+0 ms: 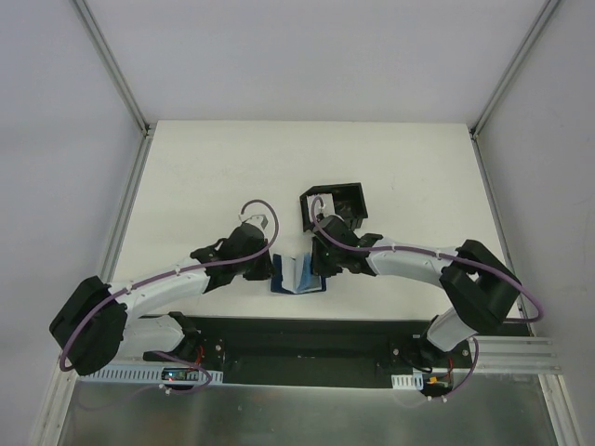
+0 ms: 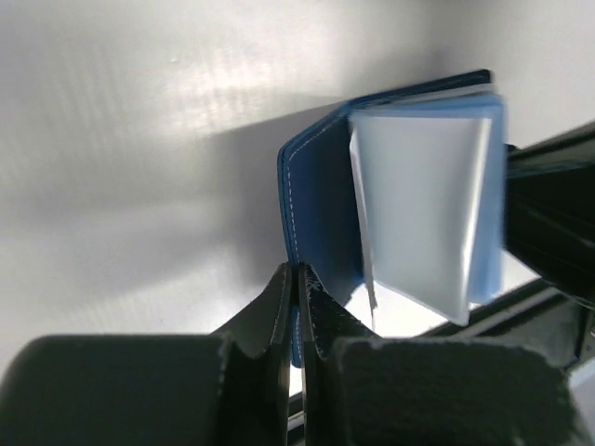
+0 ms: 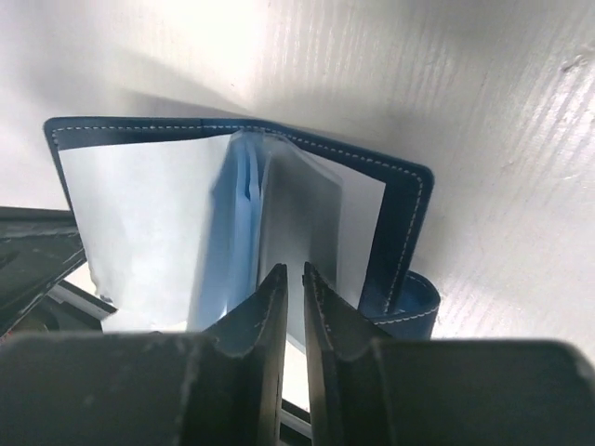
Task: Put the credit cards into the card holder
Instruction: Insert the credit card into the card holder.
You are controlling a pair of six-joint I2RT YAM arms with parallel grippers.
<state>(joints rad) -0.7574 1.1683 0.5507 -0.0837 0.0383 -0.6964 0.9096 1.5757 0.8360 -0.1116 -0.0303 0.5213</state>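
The card holder [image 1: 297, 275] stands open at the counter's [image 1: 204, 177] near edge, centre. The left hand [image 2: 297, 276] pinches its cover. The right hand [image 3: 292, 276], fingers slightly parted, meets a card [image 3: 314, 212] inside; grip cannot be determined.

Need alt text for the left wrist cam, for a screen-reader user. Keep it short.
The left gripper is shut on the edge of the open dark blue card holder, pinching its cover. A white card shows among the holder's pale blue inner sleeves, with the white table behind.
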